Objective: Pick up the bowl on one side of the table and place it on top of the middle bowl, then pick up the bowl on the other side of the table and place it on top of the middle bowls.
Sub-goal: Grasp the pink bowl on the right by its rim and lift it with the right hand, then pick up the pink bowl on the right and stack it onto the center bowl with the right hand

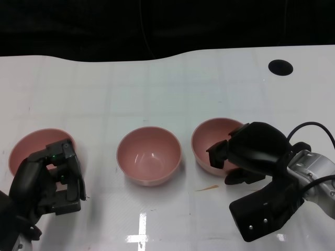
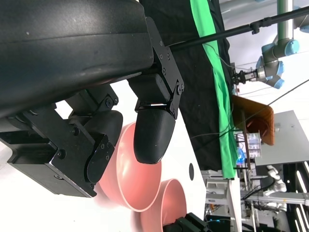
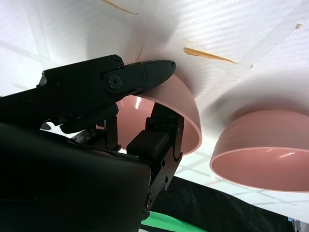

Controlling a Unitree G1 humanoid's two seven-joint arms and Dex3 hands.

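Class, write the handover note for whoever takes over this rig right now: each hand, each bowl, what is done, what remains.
Right hand: fingers straddle the near rim of the right pink plastic bowl; whether they have clamped it is unclear, and the bowl sits on the white table.
Left hand: at the near edge of the left pink bowl, holding nothing visible.
Middle pink bowl: empty.
Done: nothing stacked.
Left: place the right bowl on the middle one, then the left bowl on top.

I find no legible text, labels, brand marks, nos. or signs in any view. Bowls, table, both hands: unmarked as far as I can see. Bkgd equipment in left wrist view is too small and blurred for me to read.
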